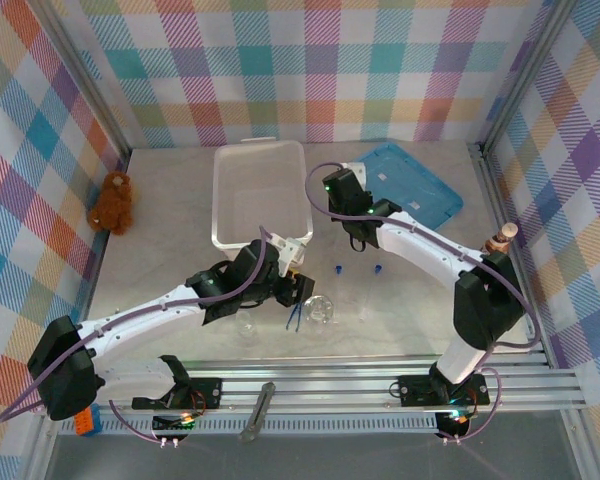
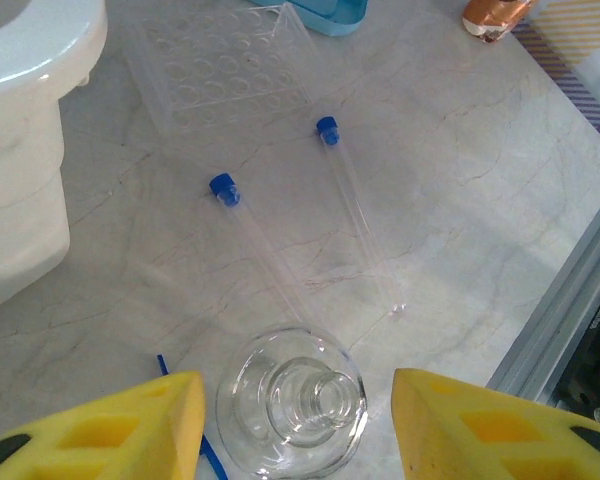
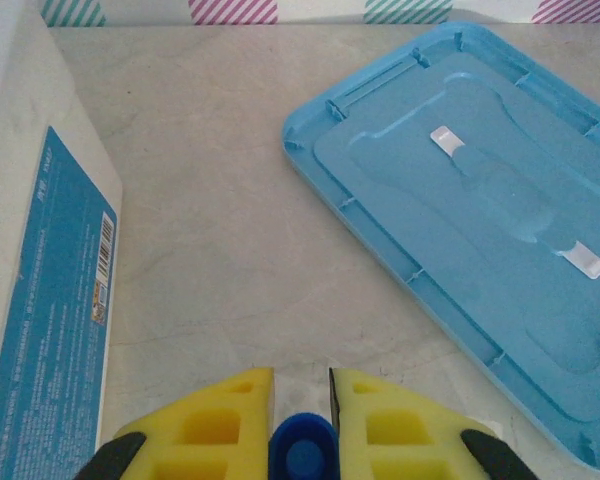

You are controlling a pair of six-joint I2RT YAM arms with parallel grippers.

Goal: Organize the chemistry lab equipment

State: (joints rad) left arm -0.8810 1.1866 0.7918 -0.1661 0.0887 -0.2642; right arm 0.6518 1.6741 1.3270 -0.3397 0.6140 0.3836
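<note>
1. Progress: the bin sits at 12 o'clock on the desk. Its blue lid is off and lies at the bin's 3 o'clock. I see no glassware inside the bin, so I judge sorting barely begun.
2. Left to do: the round flask, two loose tubes and the tweezers all lie on the desk towards 6 o'clock. A clear well rack lies beyond the tube caps.
3. Right gripper: jaws pinched onto the blue cap of a held tube. It hangs between the bin wall at 9 o'clock and the lid at 2 o'clock. The tube's body is hidden.
4. Left gripper: about half open, high over the flask, one finger at the flask's 9 o'clock and one at its 3 o'clock. A gap shows on both sides; nothing is gripped.
5. The teddy bear sits at the desk's 9 o'clock edge; it is not lab ware.
</note>
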